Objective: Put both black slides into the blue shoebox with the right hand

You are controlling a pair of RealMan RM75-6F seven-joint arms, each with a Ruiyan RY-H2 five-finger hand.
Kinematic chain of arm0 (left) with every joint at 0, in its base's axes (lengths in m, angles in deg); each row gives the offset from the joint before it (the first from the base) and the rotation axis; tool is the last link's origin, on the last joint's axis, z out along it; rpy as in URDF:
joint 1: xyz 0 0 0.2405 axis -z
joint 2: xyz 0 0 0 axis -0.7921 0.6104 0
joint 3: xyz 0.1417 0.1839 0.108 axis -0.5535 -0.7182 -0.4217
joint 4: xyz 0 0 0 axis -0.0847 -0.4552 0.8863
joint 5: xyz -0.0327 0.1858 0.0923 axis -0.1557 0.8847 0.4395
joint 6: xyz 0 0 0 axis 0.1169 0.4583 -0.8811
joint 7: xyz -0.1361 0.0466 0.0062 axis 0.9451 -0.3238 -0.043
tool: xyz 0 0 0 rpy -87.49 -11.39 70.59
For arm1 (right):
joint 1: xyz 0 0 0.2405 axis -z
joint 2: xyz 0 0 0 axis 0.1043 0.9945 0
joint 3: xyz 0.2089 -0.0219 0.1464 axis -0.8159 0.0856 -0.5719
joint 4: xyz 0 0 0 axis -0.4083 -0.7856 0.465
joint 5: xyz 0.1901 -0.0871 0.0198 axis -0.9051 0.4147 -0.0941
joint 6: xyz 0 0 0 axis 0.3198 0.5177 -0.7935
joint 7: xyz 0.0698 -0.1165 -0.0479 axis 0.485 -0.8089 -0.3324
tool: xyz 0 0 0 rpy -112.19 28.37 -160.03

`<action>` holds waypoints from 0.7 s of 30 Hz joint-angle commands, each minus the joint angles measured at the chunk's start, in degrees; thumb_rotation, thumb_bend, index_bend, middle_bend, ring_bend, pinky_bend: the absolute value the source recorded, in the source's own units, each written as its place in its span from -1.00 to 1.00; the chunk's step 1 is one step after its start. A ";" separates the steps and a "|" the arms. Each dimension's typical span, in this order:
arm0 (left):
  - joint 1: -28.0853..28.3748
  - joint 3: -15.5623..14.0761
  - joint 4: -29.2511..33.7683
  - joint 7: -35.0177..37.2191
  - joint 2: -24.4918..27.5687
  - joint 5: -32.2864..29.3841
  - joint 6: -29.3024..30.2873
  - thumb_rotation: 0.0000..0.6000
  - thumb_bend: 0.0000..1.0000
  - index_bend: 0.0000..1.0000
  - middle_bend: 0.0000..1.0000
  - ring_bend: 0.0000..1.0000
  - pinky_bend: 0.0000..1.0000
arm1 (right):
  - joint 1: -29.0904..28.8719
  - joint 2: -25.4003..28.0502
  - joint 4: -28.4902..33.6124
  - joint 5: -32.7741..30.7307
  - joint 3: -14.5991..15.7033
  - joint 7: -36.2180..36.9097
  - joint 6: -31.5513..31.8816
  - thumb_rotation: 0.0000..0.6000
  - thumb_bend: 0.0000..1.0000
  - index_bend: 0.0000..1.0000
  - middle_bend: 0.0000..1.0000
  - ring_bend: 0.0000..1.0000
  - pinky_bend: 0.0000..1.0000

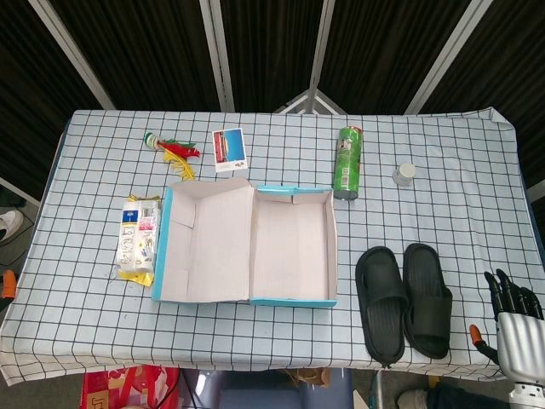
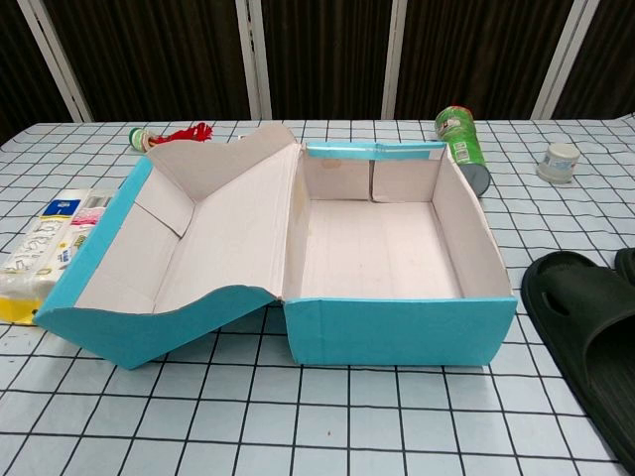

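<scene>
While the blue shoebox point(image 1: 247, 245) lies open at the middle of the frame, lid flap folded out to the left, both black slides point(image 1: 402, 298) lie side by side on the checked tablecloth point(image 1: 443, 162) just right of it, outside the box. At the lower right corner the right hand point(image 1: 515, 319) holds nothing, its fingers seemingly spread, near the slides without touching. A green can point(image 1: 348, 162) lies above the box.
</scene>
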 commanded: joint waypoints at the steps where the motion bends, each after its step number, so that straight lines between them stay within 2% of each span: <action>1: 0.11 0.16 0.06 0.16 0.17 -0.52 -0.48 1.00 0.45 -0.74 -0.91 -1.00 -1.00 | -0.01 0.02 0.02 -0.19 0.03 -0.20 -0.13 1.00 -0.36 -0.84 -0.89 -0.74 -0.76; 8: 0.14 0.15 0.29 0.64 0.29 0.32 0.15 1.00 0.46 -0.74 -0.91 -1.00 -1.00 | 0.64 0.20 0.32 0.49 0.54 -0.10 0.70 1.00 -0.37 -0.84 -0.89 -0.74 -0.76; 13: 0.45 0.55 0.07 1.45 0.29 -0.16 -0.24 1.00 0.45 -0.74 -0.91 -1.00 -1.00 | 0.81 0.48 0.45 0.78 0.72 0.40 0.78 1.00 -0.54 -0.84 -0.89 -0.74 -0.76; 21: 0.27 0.34 0.49 2.21 0.81 -0.61 -0.66 1.00 0.45 -0.74 -0.91 -1.00 -1.00 | -0.41 -1.37 0.81 0.51 0.77 -3.45 -1.25 1.00 -0.62 -0.84 -0.89 -0.74 -0.76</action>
